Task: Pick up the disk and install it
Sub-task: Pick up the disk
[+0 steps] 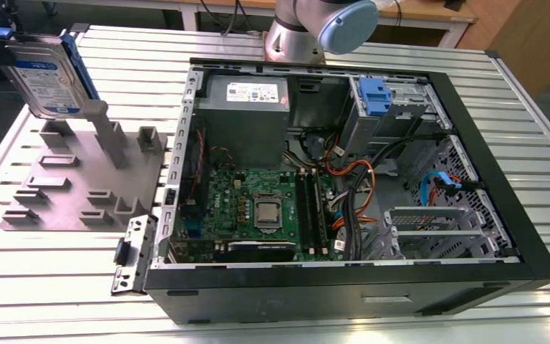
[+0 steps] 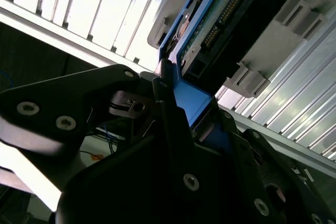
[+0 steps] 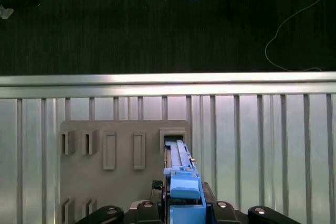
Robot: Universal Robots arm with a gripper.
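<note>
The pick-up half of the job looks done or nearly so, and the installing is not begun. In the second wrist view the gripper [image 2: 191,111] has its black fingers [image 2: 167,114] pinching the blue carrier edge of the disk [image 2: 210,27], one finger on each side with the frame squeezed between them. In the exterior view the disk [image 1: 46,75] hangs upright at the far corner on the exterior view's left, label facing out, directly over the grey slotted stand [image 1: 74,186] that sits on the ribbed metal bench [image 1: 46,272]. Its lower edge appears to sit just above the shorter posts, though I cannot tell whether it is fully free of the tall post beside it. In the first wrist view the disk [image 3: 181,182] lines up with one slot of the stand [image 3: 121,129], which fits a lift straight out of that slot. The open computer case [image 1: 351,276] lies well apart, toward the exterior view's right. Its drive bay [image 1: 409,93], the metal cage at the case's near right, holds no disk, so the carry across and the seating in the case remain to be done.
</note>
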